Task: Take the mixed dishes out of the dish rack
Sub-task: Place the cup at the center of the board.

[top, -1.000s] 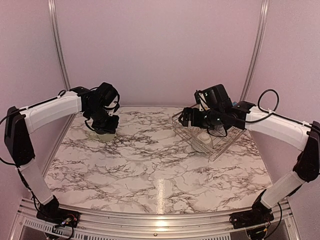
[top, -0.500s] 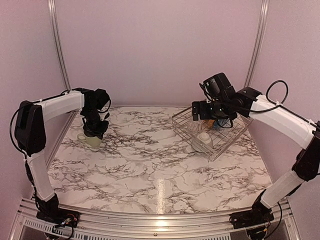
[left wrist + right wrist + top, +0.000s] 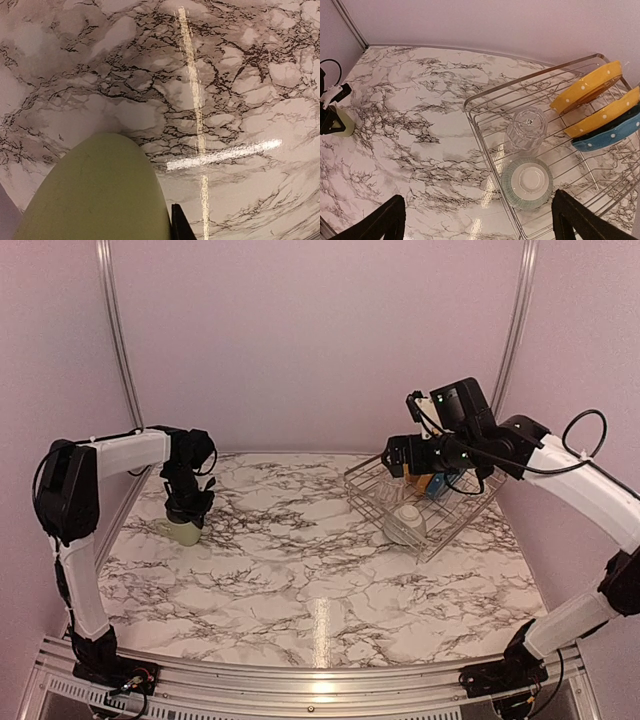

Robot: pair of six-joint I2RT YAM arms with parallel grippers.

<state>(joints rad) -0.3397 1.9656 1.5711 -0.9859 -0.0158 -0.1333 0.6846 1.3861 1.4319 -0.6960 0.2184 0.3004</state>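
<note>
At the far left, our left gripper (image 3: 188,510) is pinched narrow on the pale green mug (image 3: 183,532), low at the marble table (image 3: 300,570). We cannot tell whether the mug touches the table. On the right, our right gripper (image 3: 477,196) hangs wide open, holding nothing, above the dish rack (image 3: 455,531). In the rack we see a clear glass (image 3: 526,130) and an upturned small bowl (image 3: 527,182). At its far right, two yellow dotted plates (image 3: 587,86) and a blue dotted plate (image 3: 607,134) stand on edge.

mug (image 3: 100,195): showing pale green
two plates (image 3: 587,86): showing yellow-orange, white dots
third plate (image 3: 607,134): showing blue, white dots
</note>
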